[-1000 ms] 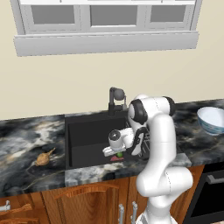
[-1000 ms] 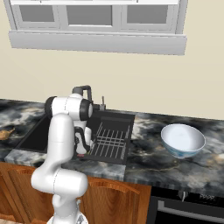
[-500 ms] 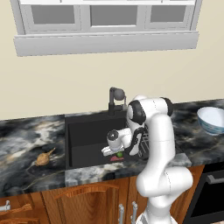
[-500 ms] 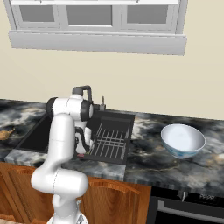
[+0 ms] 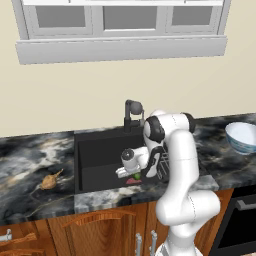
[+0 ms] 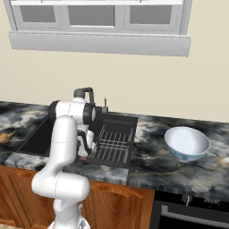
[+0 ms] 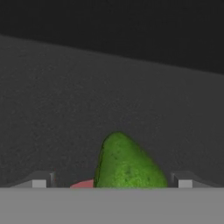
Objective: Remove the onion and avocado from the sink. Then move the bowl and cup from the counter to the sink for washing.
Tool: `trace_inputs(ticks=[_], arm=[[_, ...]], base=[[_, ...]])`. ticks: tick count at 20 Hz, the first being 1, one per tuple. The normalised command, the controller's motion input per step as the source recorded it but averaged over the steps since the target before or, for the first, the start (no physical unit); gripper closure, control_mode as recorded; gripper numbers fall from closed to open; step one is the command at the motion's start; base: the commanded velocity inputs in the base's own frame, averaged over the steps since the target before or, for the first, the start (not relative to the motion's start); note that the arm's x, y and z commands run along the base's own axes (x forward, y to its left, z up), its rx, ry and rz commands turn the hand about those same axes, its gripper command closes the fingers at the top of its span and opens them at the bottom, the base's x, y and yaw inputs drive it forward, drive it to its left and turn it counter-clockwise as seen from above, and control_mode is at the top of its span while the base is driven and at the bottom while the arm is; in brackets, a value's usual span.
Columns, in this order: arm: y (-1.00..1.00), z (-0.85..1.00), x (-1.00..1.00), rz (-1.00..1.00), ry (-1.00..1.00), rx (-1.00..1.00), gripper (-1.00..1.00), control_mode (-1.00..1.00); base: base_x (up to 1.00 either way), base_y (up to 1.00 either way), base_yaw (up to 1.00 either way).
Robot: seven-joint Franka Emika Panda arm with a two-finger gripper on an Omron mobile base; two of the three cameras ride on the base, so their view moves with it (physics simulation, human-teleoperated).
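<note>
Gripper (image 7: 111, 183) lowered into the sink (image 5: 100, 155), jaws spread wide, nothing held. Avocado (image 7: 127, 164) flanked by the fingertips (image 7: 38, 180). Onion (image 5: 48, 181) laid on the counter (image 5: 30, 160).

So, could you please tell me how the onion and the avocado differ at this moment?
The onion is tan and lies on the counter; the avocado is green and lies in the sink. The avocado sits between the open gripper's fingertips; the onion lies apart. Both are small.

**A home kitchen**

A marbled stone bench (image 6: 152, 161) runs over brown wooden cabinets (image 5: 100, 230), with a black sink (image 5: 100, 160) and faucet (image 5: 131, 112) set in it. A window (image 6: 96, 18) sits above, and an oven front (image 6: 192, 214) shows at lower right.
</note>
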Motion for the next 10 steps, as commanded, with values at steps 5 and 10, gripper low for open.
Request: trace_inputs(ticks=[5,10], arm=[[-0.07,-0.16,0.09,0.0,0.0,0.0,-1.0,-1.0],[-0.05,-0.15,0.07,0.0,0.0,0.0,-1.0,-1.0]], base=[[0.0,0.0,0.0],[0.0,0.0,0.0]])
